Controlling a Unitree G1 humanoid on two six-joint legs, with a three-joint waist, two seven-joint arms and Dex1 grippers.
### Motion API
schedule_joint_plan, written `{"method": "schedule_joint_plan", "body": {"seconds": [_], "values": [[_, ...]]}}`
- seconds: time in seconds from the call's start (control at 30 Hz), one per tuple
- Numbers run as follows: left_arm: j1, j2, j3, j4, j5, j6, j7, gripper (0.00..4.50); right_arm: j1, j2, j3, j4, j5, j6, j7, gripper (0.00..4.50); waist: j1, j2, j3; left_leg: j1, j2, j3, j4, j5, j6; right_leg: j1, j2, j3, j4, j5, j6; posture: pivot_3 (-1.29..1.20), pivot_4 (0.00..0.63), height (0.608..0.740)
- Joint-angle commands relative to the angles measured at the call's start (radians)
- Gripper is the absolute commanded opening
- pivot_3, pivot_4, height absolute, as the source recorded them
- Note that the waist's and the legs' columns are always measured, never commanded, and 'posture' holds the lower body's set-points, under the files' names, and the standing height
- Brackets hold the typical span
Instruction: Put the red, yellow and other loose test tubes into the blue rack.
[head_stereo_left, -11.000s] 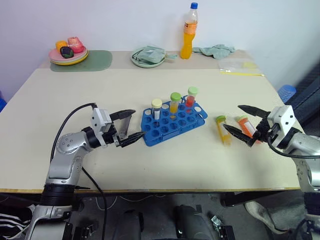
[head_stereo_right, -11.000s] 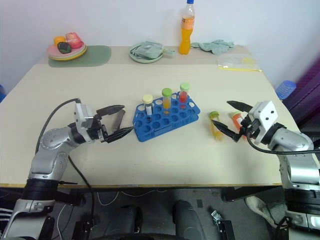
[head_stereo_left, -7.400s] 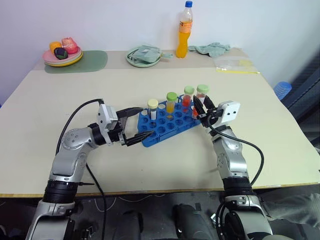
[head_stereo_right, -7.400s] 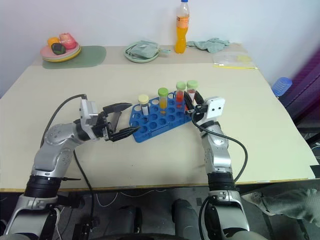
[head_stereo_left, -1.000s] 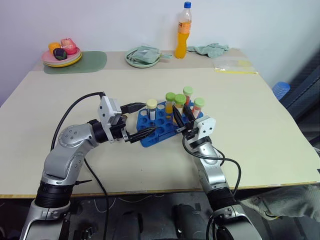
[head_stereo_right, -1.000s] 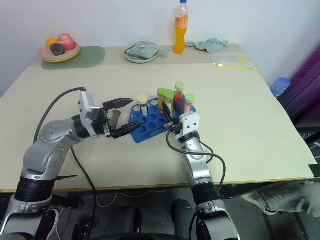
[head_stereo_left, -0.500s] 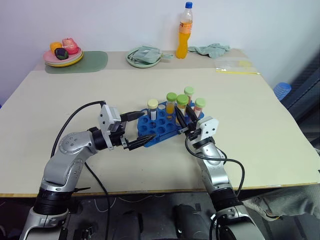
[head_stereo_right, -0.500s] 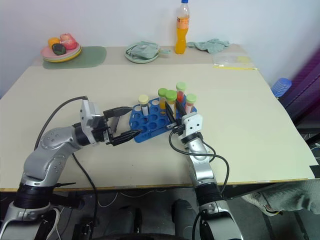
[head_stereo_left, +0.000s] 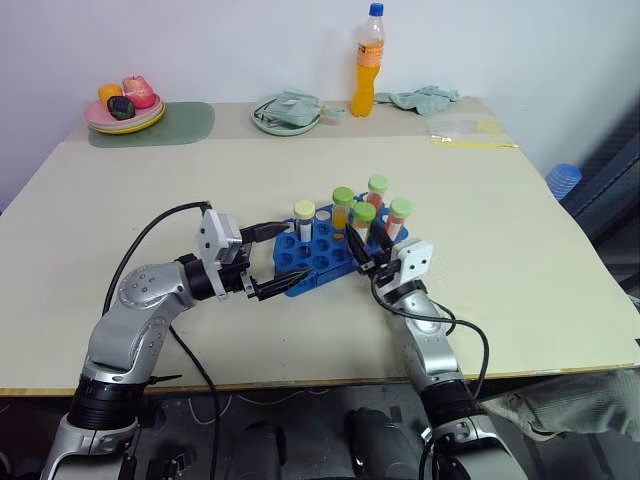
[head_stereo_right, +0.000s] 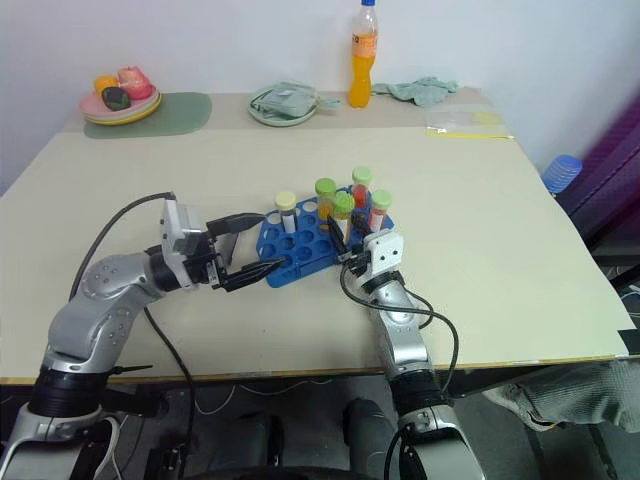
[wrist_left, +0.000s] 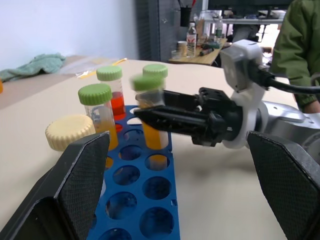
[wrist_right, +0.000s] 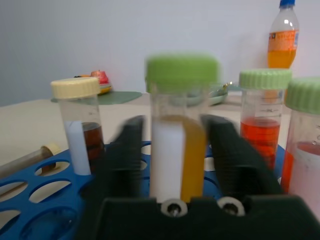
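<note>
five tubes in the rack

we count five capped tubes (head_stereo_left: 364, 226) standing in the blue rack (head_stereo_left: 310, 262) mid-table. the right gripper (head_stereo_left: 362, 246) straddles one, fingers parted. the left gripper (head_stereo_left: 275, 259) gapes beside the rack.

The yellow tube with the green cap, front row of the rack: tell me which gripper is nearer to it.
Right. The right gripper has a finger on either side of the yellow tube; the left gripper sits open at the blue rack's opposite end.

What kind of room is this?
Probably a robotics lab or office: a beige table against a bare wall, a blue plastic test tube rack, and cluttered desks behind.
</note>
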Motion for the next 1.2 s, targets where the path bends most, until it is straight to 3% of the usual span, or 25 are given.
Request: {"method": "schedule_joint_plan", "body": {"seconds": [0.03,0.13,0.23,0.37,0.5,0.6,0.77,0.9,1.0,1.2], "values": [[0.009,-0.004,0.018,-0.007,-0.008,-0.031,-0.004,4.5,-0.004,-0.012,-0.011,-0.048,0.01,0.0,0.008,4.34,0.0,0.0,0.0,0.0,0.0,0.0,0.0,0.0,0.0,0.0,0.0,0.0,0.0,0.0,0.0,0.0,0.15,0.74],[0.027,-0.001,0.018,0.001,-0.001,-0.051,-0.012,4.5,0.019,-0.052,-0.021,-0.121,0.017,0.031,0.023,4.48,0.001,0.0,0.0,0.0,0.0,0.0,0.0,0.0,0.0,0.0,0.0,0.0,0.0,0.0,0.0,0.0,0.15,0.74],[0.051,0.011,0.03,-0.004,-0.002,-0.059,-0.016,4.5,0.046,-0.107,-0.038,-0.356,0.125,0.19,0.051,4.48,0.003,0.0,0.0,-0.001,0.0,0.0,0.0,0.0,0.0,0.0,-0.001,0.0,0.0,0.0,0.0,0.0,0.15,0.74],[0.082,0.028,0.042,0.003,0.001,-0.078,-0.028,4.5,0.092,-0.249,-0.036,-0.593,0.168,0.338,0.13,4.48,0.002,0.0,0.0,0.0,0.0,0.0,0.0,0.0,0.0,0.0,-0.001,0.0,0.0,0.0,0.0,0.0,0.15,0.74],[0.107,0.048,0.045,0.002,0.011,-0.072,-0.018,4.5,0.127,-0.377,-0.133,-0.724,0.33,0.509,0.181,4.48,0.003,0.0,0.0,0.0,0.0,0.0,0.0,0.0,0.0,0.0,0.0,0.0,0.0,0.0,0.0,0.0,0.15,0.74],[0.107,0.087,0.043,0.003,0.037,-0.017,0.018,4.5,0.136,-0.486,-0.192,-0.781,0.445,0.624,0.246,4.48,0.003,0.0,0.001,-0.001,0.0,0.001,0.0,0.0,0.0,0.0,-0.001,0.001,-0.001,0.0,0.0,0.0,0.15,0.74],[0.023,0.174,0.024,-0.023,0.114,0.288,0.199,4.5,0.174,-0.673,-0.239,-0.836,0.617,0.764,0.453,4.48,0.003,-0.001,0.001,0.0,0.0,0.0,0.0,0.0,0.0,0.0,0.0,0.0,-0.001,-0.001,0.0,0.0,0.15,0.74],[-0.077,0.132,0.105,-0.06,0.01,0.561,0.331,4.5,0.158,-0.692,-0.25,-0.807,0.653,0.794,0.494,4.48,0.004,-0.003,0.002,-0.001,0.0,0.0,0.0,0.0,0.0,0.0,0.0,0.0,-0.001,-0.001,0.0,0.0,0.15,0.74],[-0.157,0.183,0.131,-0.032,-0.004,0.736,0.367,4.5,0.113,-0.657,-0.212,-0.779,0.612,0.775,0.488,4.48,0.0,-0.004,0.002,-0.001,0.0,-0.001,0.0,0.0,0.0,0.0,0.001,0.0,-0.001,-0.001,0.001,0.0,0.15,0.74],[-0.337,0.196,0.081,0.12,0.028,0.839,0.402,4.5,0.091,-0.616,-0.172,-0.747,0.55,0.751,0.493,4.48,0.009,-0.004,0.003,-0.001,0.0,-0.002,0.0,0.0,0.0,-0.001,0.002,0.0,-0.001,-0.001,0.001,0.0,0.15,0.74]]}}
